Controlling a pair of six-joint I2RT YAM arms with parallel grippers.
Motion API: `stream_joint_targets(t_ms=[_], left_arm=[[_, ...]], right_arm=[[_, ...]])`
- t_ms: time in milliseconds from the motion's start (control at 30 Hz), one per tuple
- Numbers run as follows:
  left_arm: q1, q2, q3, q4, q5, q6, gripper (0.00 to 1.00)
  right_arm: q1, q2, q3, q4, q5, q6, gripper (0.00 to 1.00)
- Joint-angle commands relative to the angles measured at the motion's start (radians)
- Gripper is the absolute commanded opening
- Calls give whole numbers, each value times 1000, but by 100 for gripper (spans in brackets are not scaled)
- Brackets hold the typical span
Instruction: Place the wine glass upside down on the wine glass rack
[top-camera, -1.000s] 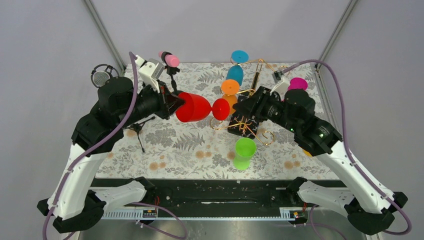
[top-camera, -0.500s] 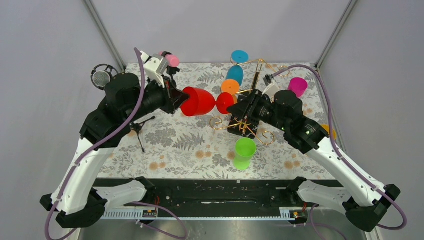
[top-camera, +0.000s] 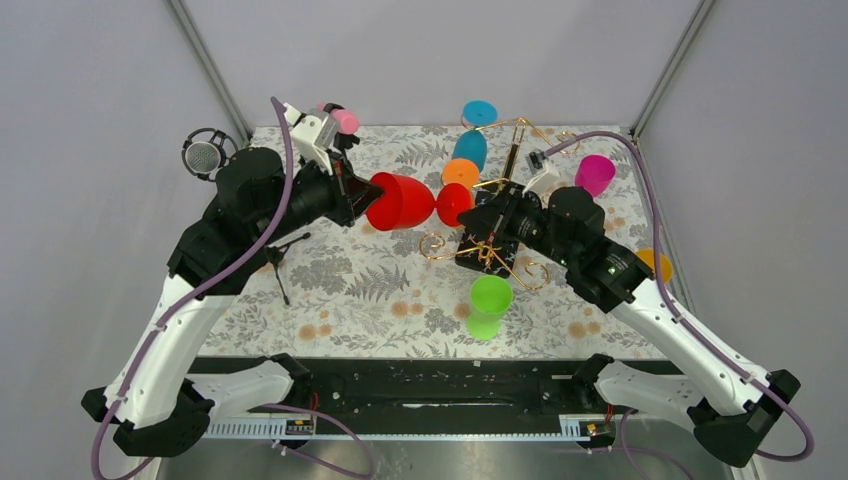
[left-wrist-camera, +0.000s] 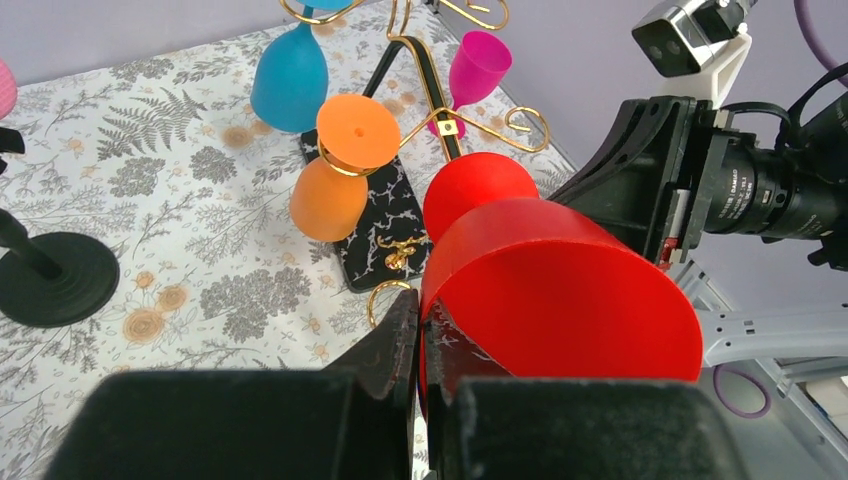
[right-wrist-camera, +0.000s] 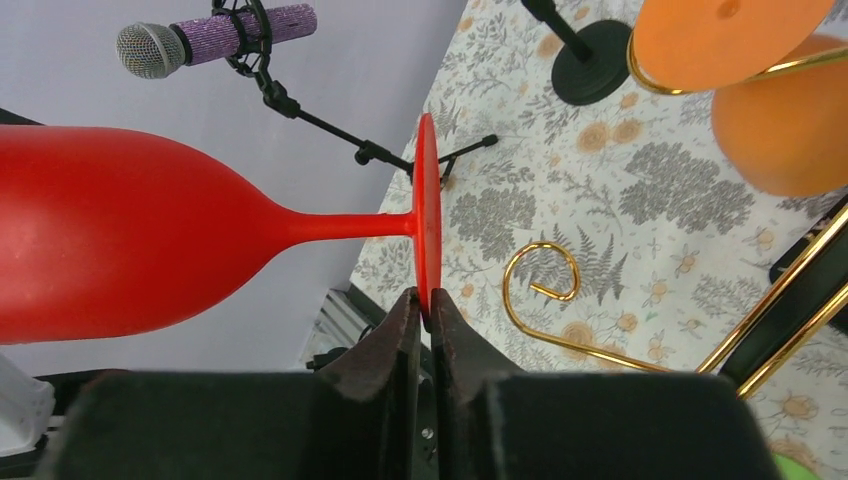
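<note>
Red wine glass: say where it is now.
In the top view the red wine glass lies sideways in the air, left of the wine glass rack, left end effector on its rim, right end effector on its foot.

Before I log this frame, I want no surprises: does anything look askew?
The red wine glass lies sideways in midair, not upside down: left gripper pinches its bowl rim, right gripper its foot edge. Nothing looks spilled or broken.
</note>
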Motion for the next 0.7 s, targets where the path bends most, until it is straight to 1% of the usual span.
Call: stream_joint_targets(t_ms=[0,67,133,200,233,300,367,467,500,533,600,667], left_arm=[[-7,-24,-8,92,101,-48,0],[-7,-26,-13,102,111,-54,0],[-7,-24,-16,105,121,-60,0],[-7,-23,-19,108,126,-62,0],[-6,-22,-21,108,129,-62,0],[-6,-21,-24,108,128,-61,0],[-6,-19,-25,108,126,-59,0],[-7,-19,-25,107,114,-56,0],[-7,-19,-26,109,108,-56,2],[-7,-18,-28,110,104,-56,7],[-7,-16,-30,113,93,-54,19],[-7,-14,-29,108,75,-51,33]], right_arm=[[6,-28,-2,102,59,-67,19],[5,-30,-8,107,64,-79,22],[6,-32,-18,121,64,-82,22],[6,-31,-27,140,61,-81,16],[6,-32,-31,144,61,-80,11],[5,-31,-32,147,60,-78,4],[6,-34,-32,141,65,-80,1],[5,-44,-36,139,78,-94,0],[6,-48,-39,140,80,-100,0],[6,-53,-41,139,87,-108,0],[6,-67,-44,143,92,-129,0],[6,-89,-49,148,132,-158,0]])
